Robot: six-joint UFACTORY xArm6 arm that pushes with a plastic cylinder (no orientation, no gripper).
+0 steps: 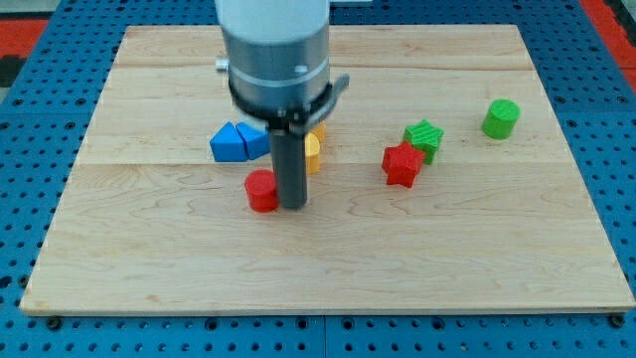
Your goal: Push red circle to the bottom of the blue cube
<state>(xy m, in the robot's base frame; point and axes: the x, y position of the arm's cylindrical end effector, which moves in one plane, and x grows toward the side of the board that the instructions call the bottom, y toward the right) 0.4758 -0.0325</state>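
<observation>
The red circle [261, 190] lies on the wooden board, just below and to the right of two blue blocks. The left blue block [229, 144] looks like a triangle; the right blue block [253, 140] touches it and is partly hidden behind my rod, so its shape is unclear. My tip [293, 205] rests on the board right beside the red circle, on its right side, touching or nearly touching it.
A yellow block [312, 152] sits behind my rod, mostly hidden. A red star [402, 164] and a green star [424, 137] touch each other right of centre. A green cylinder [501, 118] stands at the upper right. The board [149, 268] ends in blue pegboard.
</observation>
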